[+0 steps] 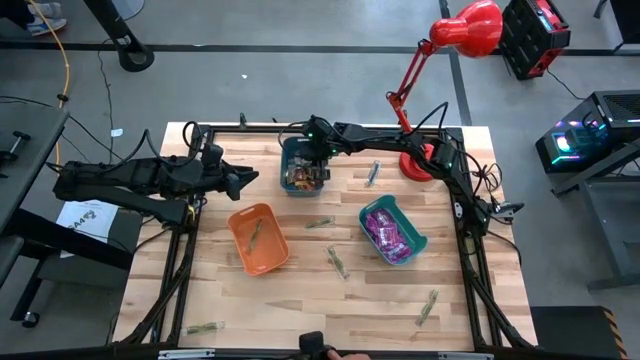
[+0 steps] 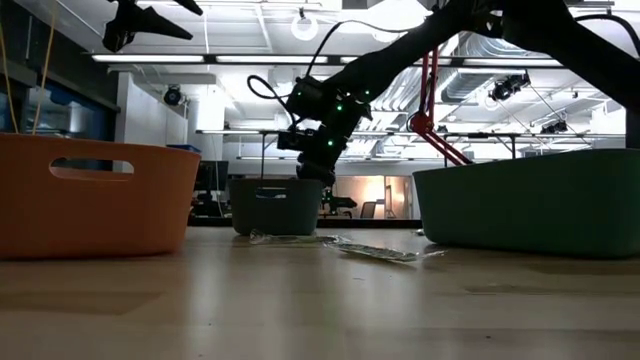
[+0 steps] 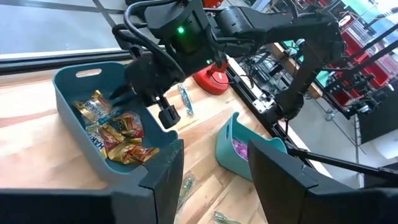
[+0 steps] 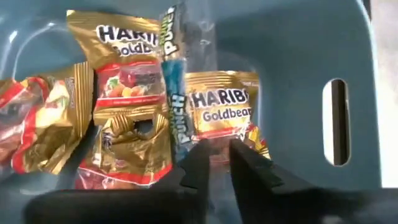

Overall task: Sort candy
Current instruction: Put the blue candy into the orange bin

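Note:
A dark blue bin (image 1: 287, 150) holds gold wrapped candy packets (image 4: 118, 62). A blue-green candy stick (image 4: 173, 93) lies on top of them. My right gripper (image 4: 219, 155) hovers just over this bin, pointing down, with a narrow gap between its fingers. The stick's near end is beside one fingertip. My left gripper (image 1: 240, 180) is open and raised left of the bin, touching nothing. The orange bin (image 1: 243, 258) holds one greenish stick. The teal bin (image 1: 420, 240) holds purple packets (image 1: 385, 230). Several greenish sticks (image 1: 338, 262) lie loose on the table. My right gripper comes at the blue bin's contents from above. The candy stick's near end (image 4: 184, 148) sits right beside one fingertip (image 4: 198, 158). Whether that finger touches it, I cannot tell. The stick lies flat on the gold packets.
A red desk lamp (image 1: 415, 165) stands at the far right of the table, behind my right arm. Loose sticks lie near the far edge (image 1: 372, 172), in the middle (image 1: 320, 223) and toward the near edge (image 1: 428, 305), (image 1: 205, 328). Cables run along the table frame.

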Controlling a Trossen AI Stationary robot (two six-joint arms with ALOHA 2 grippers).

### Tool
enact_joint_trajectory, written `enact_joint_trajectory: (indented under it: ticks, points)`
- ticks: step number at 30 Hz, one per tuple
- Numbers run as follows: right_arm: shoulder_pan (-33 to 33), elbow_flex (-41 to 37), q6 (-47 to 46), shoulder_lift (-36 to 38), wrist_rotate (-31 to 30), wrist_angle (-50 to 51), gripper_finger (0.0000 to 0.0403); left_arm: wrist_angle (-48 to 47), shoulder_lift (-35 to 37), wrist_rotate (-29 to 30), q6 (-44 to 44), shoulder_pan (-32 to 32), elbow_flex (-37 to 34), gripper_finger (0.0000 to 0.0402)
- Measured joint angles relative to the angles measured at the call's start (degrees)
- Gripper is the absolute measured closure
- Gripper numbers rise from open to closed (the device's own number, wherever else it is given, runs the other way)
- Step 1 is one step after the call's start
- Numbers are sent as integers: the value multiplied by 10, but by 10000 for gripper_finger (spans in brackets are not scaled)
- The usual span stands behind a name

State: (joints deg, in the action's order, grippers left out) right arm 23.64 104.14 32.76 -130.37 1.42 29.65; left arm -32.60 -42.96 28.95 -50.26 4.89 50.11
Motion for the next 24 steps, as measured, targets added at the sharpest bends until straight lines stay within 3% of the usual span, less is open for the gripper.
enact_joint_trajectory:
  ticks: [3, 6, 18, 24]
  points:
    - [-2, 0, -7, 0, -3, 10, 394, 0, 0, -1, -4, 0, 0, 229]
    - [-4, 0, -25, 7, 4, 23, 400, 1, 3, -1, -5, 0, 0, 229]
    - [-3, 1, -95, 117, 81, 36, 403, 12, 27, 2, 14, 0, 0, 229]
    - [-4, 1, -198, 109, 89, 26, 399, 26, 32, 6, 14, 0, 0, 229]
